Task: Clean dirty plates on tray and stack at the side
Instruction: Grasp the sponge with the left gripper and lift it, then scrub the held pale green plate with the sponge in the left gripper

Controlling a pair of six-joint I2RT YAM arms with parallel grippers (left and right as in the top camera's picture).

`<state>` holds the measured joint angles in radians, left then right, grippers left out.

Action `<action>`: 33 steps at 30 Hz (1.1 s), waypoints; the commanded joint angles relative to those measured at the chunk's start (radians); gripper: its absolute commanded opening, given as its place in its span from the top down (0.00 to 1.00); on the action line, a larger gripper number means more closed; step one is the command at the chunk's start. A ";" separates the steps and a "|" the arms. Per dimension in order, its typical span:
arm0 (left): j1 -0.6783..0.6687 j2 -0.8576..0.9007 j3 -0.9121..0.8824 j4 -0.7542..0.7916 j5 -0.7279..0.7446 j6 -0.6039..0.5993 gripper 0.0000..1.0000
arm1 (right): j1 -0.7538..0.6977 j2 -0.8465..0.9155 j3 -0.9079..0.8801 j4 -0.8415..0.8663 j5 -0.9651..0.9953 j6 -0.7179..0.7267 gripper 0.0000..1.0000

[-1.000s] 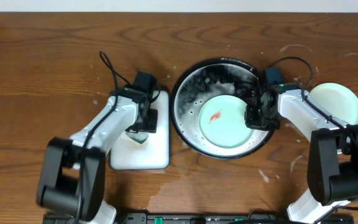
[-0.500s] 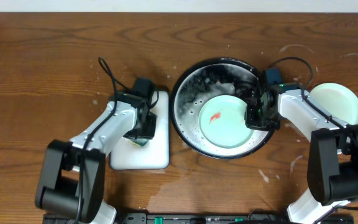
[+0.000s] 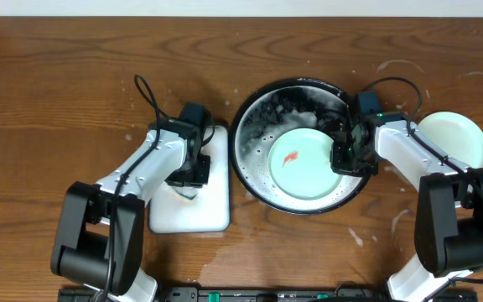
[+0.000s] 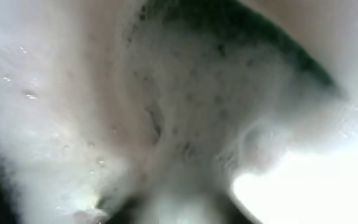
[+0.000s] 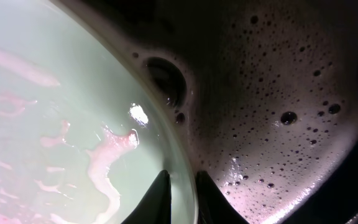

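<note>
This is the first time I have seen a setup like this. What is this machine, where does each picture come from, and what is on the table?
These are two robot arms at a wooden table. The wide picture looks down from above; the two close-ups come from a camera on each wrist. A black basin of soapy water holds a pale green plate with a red smear. The right gripper straddles that plate's rim, one finger on each side. The left gripper is down over a white tray; its camera shows only blurred foam with a green patch, probably a sponge, so whether it grips is unclear. Another pale plate lies right of the basin.
</note>
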<state>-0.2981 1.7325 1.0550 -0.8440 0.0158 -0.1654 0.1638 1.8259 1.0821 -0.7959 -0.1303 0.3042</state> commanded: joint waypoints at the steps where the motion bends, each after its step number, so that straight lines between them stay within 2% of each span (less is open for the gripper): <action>1: 0.000 -0.064 0.060 -0.023 0.000 -0.013 0.46 | 0.002 -0.008 0.014 -0.002 0.006 0.013 0.87; 5: 0.000 -0.090 0.060 -0.023 -0.002 -0.012 0.42 | 0.002 -0.008 0.014 -0.002 0.006 0.013 0.87; 9: 0.000 -0.085 0.028 0.030 -0.002 -0.011 0.42 | 0.002 -0.008 0.014 -0.002 0.006 0.013 0.87; 16: 0.000 -0.084 -0.109 0.174 -0.002 -0.012 0.51 | 0.002 -0.008 0.014 -0.002 0.006 0.013 0.87; 18: 0.000 -0.083 -0.146 0.200 -0.002 -0.012 0.56 | 0.002 -0.008 0.014 -0.002 0.006 0.013 0.87; 20: 0.000 -0.083 -0.179 0.230 -0.002 -0.012 0.67 | 0.002 -0.008 0.014 -0.002 0.006 0.013 0.87; 22: 0.000 -0.083 -0.187 0.243 -0.002 -0.011 0.92 | 0.002 -0.008 0.014 -0.002 0.006 0.013 0.87; 24: 0.000 -0.086 -0.179 0.247 -0.002 -0.011 0.93 | 0.002 -0.008 0.014 -0.002 0.006 0.013 0.87; 29: 0.000 -0.103 -0.053 0.128 -0.002 -0.011 0.93 | 0.002 -0.008 0.015 -0.001 0.006 -0.012 0.88; 33: -0.013 -0.121 0.200 -0.110 0.000 -0.012 0.93 | 0.002 -0.008 0.015 0.008 0.006 -0.083 0.92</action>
<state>-0.2985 1.6394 1.0863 -0.8646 0.0200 -0.1799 0.1638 1.8256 1.0832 -0.7918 -0.1299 0.2806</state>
